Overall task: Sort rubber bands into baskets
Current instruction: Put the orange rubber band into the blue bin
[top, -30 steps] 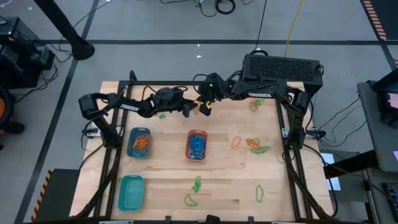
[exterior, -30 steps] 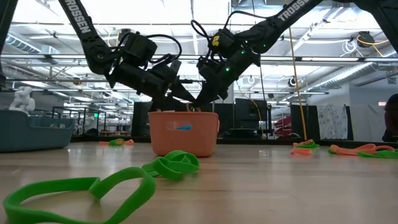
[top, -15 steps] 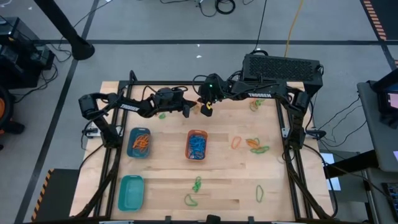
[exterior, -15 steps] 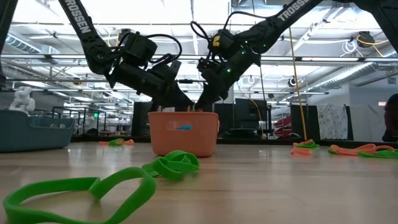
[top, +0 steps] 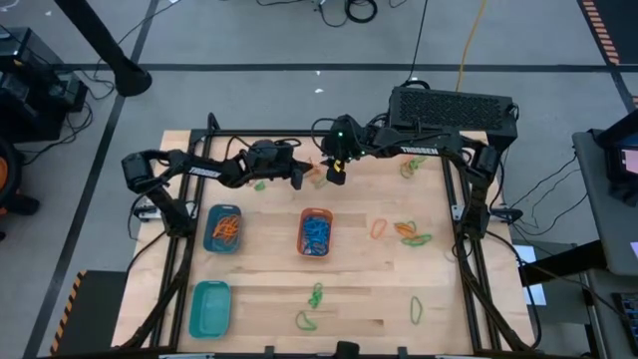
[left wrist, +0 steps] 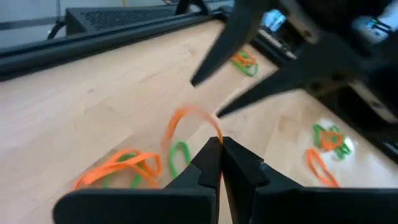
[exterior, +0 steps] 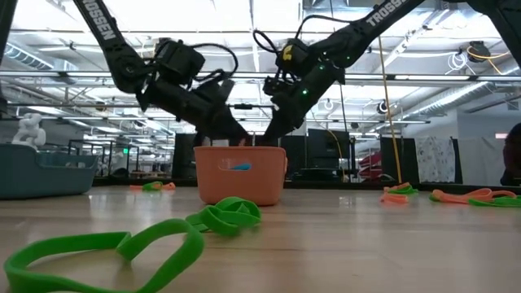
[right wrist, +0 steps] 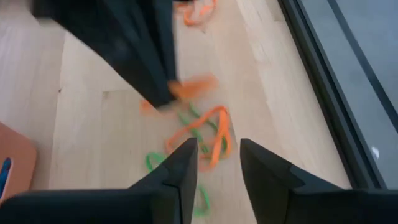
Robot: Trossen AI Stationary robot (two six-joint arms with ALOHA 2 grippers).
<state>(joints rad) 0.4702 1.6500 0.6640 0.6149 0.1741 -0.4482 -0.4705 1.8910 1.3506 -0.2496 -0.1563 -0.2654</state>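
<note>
While the left gripper [left wrist: 221,146] hangs over the far middle of the tabletop [top: 359,289] with its jaws pinched together on an orange rubber band [left wrist: 189,121], the right gripper [right wrist: 217,155] sits just beside it, jaws parted with nothing between them, above a small tangle of orange and green bands [right wrist: 202,134]. Nearer the front, the orange basket [top: 315,231] holds blue bands, the rectangular blue-teal basket [top: 223,228] holds orange ones, the teal basket [top: 209,307] stands at the front left, and other loose bands [top: 404,231] lie scattered over the right and front of the tabletop.
</note>
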